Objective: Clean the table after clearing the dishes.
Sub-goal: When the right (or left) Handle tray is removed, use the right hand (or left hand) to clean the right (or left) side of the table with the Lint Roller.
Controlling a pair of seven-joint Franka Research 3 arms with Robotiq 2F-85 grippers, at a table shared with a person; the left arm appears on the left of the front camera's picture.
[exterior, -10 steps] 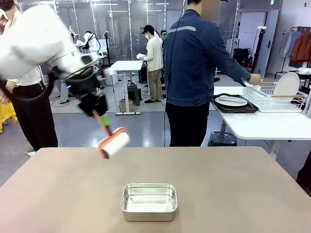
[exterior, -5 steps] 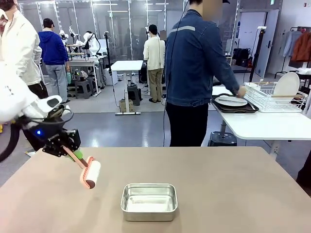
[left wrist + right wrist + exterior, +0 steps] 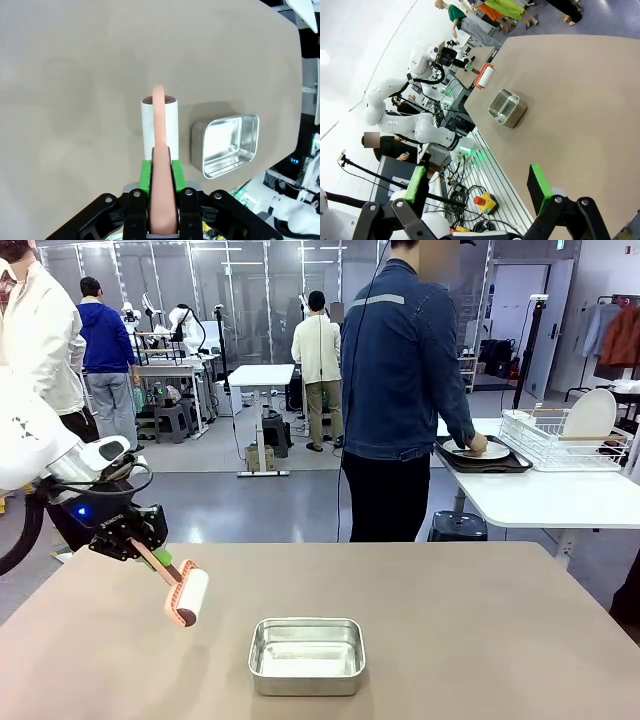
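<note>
Table [image 3: 480, 640] brown, spans foreground, steel pan [image 3: 306, 655] sitting near its front middle. Dishes: one white plate [image 3: 478, 449] on dark tray [image 3: 480, 462] on white side table [image 3: 560, 495] behind right, person's hand [image 3: 476, 444] on plate. Left gripper [image 3: 150, 552] clamped on lint roller [image 3: 187, 596] handle, roller head low over table's left side. Right gripper [image 3: 477, 187] fingers spread apart, holding nothing, above table.

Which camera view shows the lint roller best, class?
The left wrist view: the lint roller sits close and centred, its handle clamped in the left gripper. The front view shows it small and tilted over the table; the right wrist view shows it tiny, far off.
</note>
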